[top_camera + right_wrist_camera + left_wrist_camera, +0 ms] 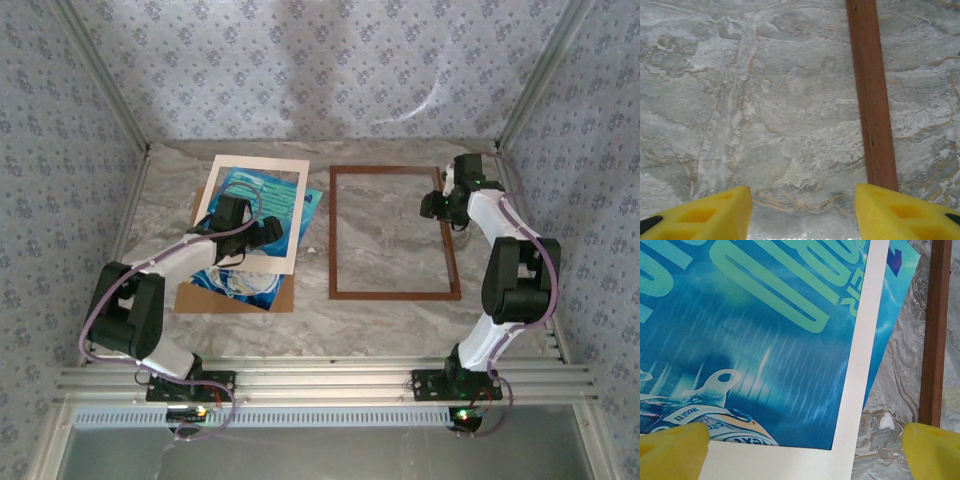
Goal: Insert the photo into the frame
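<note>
Left fingers (672, 452) spread wide, gripping nothing, hovering over a corner of the cream mat (252, 163). Photo (275, 195) sits on the left half of the surface (390, 230), under the mat and on a brown backing board (283, 297), skewed, with one corner poking out toward the frame (395, 295). Frame flat and empty, right of centre. Right fingers (715, 215) apart, empty, over the frame's right rail near the surface's far right corner.

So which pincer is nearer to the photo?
Left. The left pincer hangs directly over the photo; the right pincer is off to the side, above the right rail of the frame.
</note>
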`<move>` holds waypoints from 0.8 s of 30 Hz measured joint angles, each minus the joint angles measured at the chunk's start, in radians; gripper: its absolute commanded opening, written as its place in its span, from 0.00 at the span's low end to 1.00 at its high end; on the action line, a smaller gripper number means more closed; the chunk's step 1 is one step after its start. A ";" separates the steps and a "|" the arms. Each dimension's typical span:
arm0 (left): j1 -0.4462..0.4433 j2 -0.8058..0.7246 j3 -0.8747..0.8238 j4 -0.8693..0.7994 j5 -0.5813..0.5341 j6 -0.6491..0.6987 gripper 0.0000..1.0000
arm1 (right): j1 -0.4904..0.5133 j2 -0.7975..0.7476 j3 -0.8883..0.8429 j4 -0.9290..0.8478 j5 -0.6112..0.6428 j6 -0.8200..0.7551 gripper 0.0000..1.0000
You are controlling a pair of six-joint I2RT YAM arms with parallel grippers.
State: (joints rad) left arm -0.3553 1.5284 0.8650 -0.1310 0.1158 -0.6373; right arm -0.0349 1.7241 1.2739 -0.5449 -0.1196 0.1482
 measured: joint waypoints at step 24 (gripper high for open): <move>0.001 -0.002 -0.005 0.000 -0.024 0.001 0.98 | 0.087 -0.005 0.008 -0.071 0.248 0.002 0.92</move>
State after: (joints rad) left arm -0.3546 1.5269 0.8597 -0.1307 0.0917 -0.6365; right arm 0.0517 1.7195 1.2819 -0.6163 0.1280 0.1505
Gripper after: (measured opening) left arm 0.985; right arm 0.929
